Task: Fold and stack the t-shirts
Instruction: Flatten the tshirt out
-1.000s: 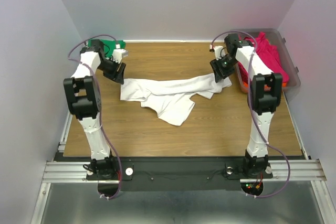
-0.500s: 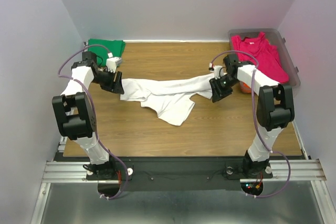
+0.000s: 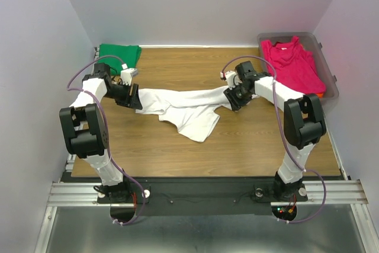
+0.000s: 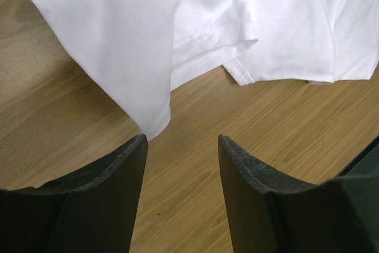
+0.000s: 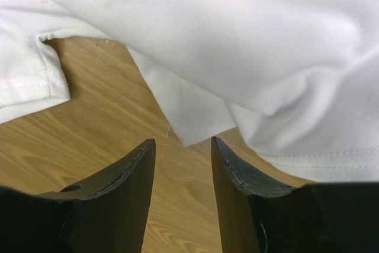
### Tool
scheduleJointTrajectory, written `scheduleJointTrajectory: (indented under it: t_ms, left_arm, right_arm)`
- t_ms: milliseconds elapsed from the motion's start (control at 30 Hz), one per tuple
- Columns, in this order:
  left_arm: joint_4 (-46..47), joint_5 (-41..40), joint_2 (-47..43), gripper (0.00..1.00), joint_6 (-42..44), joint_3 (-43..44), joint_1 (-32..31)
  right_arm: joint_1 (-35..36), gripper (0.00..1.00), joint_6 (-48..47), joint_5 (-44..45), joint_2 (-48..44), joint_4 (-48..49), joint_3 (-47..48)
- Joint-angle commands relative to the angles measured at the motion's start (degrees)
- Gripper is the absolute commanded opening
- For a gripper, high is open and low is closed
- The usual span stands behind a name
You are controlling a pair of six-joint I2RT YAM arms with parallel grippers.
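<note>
Seen from above, the white t-shirt (image 3: pixel 189 108) lies crumpled and drawn out across the middle of the wooden table (image 3: pixel 249 146). The left end effector (image 3: pixel 132 95) is at its left end and the right end effector (image 3: pixel 232 100) at its right end. That view does not settle the jaws. The 2 wrist views do: both pairs stand apart and empty over bare wood, with white hems just ahead of the tips. Only the overhead camera shows the green t-shirt (image 3: pixel 120 55) at the far left corner and the magenta-pink t-shirt (image 3: pixel 293 63) in the clear tub (image 3: pixel 309 35) at far right.
</note>
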Motion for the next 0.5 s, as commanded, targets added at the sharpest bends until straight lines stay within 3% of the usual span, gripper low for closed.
scheduleJointTrajectory:
  t_ms: [0, 233, 333, 367, 400, 467]
  left_arm:
    - [-0.44, 1.79, -1.44, 0.62, 0.0, 0.51, -0.01]
    - [-1.14, 0.38, -1.96, 0.63, 1.57, 1.47, 0.08]
    - [-2.11, -0.93, -2.75, 0.63, 3.51, 2.0, 0.08]
    - [-2.55, -1.29, -3.1, 0.63, 5.52, 2.09, -0.01]
    - [-2.55, -2.68, -4.07, 0.63, 6.93, 1.83, -0.09]
    - [-1.68, -5.93, -5.12, 0.62, 11.04, 1.3, -0.36]
  right_arm:
    - [1.58, 0.49, -3.28, 4.76, 2.17, 3.87, 2.92]
    - [2.19, 0.48, -5.04, 4.5, 6.22, 3.87, 2.84]
    - [2.28, 0.43, -5.48, 5.11, 7.8, 4.14, 2.05]
    - [2.28, 0.38, -5.48, 5.46, 7.89, 4.14, 1.78]
    - [2.37, 0.27, -5.66, 5.81, 7.89, 4.4, 1.26]
    - [2.28, 0.18, -5.92, 6.17, 7.54, 4.66, 0.82]
